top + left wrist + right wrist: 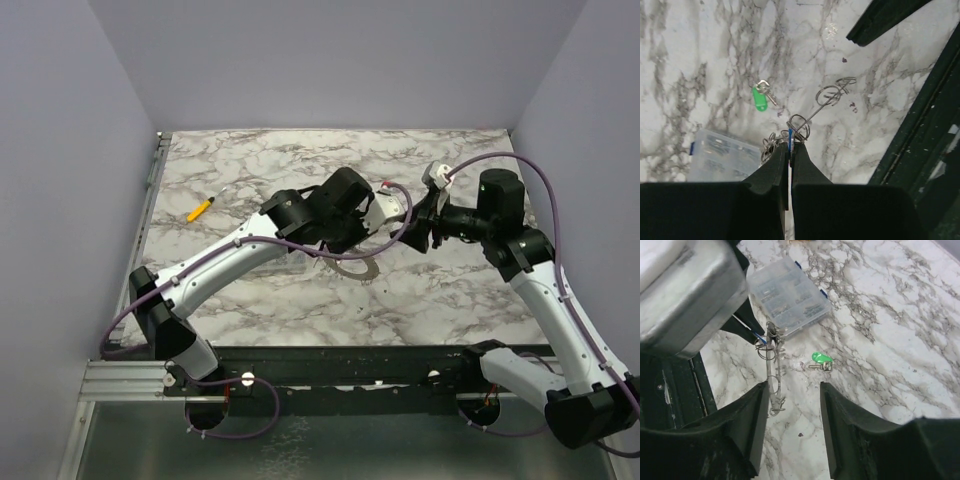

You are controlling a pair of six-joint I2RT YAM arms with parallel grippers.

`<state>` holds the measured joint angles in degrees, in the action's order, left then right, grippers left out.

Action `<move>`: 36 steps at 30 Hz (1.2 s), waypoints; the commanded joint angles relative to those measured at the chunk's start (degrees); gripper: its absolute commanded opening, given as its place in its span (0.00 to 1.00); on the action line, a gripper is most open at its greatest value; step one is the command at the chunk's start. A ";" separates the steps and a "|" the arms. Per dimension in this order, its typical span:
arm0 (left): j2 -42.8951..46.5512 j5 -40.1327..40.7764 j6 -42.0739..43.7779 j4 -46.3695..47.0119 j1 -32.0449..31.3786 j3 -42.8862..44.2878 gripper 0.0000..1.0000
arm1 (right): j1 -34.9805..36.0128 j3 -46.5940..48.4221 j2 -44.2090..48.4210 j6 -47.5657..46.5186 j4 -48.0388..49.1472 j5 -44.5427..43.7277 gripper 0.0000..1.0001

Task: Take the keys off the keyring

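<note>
My left gripper (790, 145) is shut on the blue head of a key (789, 136) and holds it above the table. The grey keyring (772, 371) hangs from that key, seen edge-on, with small wire rings and silver keys (771, 142) bunched on it. It also shows in the top view (356, 267) below the left gripper (365, 243). A green-headed key (821, 359) lies loose on the marble; it also shows in the left wrist view (759, 99). My right gripper (792, 390) is open and empty, its left finger right beside the keyring's lower end.
A clear compartment box (787, 292) lies on the marble behind the keyring, also in the left wrist view (722, 156). A yellow-handled screwdriver (201, 209) lies at the far left. The dark frame rail (350, 360) runs along the table's near edge.
</note>
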<state>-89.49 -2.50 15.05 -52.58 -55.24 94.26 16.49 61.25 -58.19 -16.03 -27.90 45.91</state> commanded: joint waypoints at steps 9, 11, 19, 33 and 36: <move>-1.67 -27.30 -28.27 -5.37 12.03 -0.49 0.00 | -0.23 -8.58 3.44 0.61 -0.08 8.15 0.36; -0.55 -34.28 -33.37 -2.08 14.80 -4.67 0.00 | -0.23 -9.78 4.19 -0.39 0.40 8.93 0.36; -0.76 -52.10 -39.39 4.62 16.85 -12.06 0.00 | 0.24 -13.45 1.99 -3.04 6.37 10.78 0.31; -2.74 -68.22 -42.57 9.42 17.76 -15.88 0.00 | 1.98 -17.05 -0.65 -5.56 15.33 16.70 0.32; -3.17 -68.82 -42.36 9.38 17.81 -15.82 0.00 | 2.55 -15.72 -1.07 -7.12 13.08 16.99 0.37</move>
<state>-92.01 -65.63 -26.70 -44.66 -37.82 78.91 18.20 44.77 -59.53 -21.10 -14.87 59.29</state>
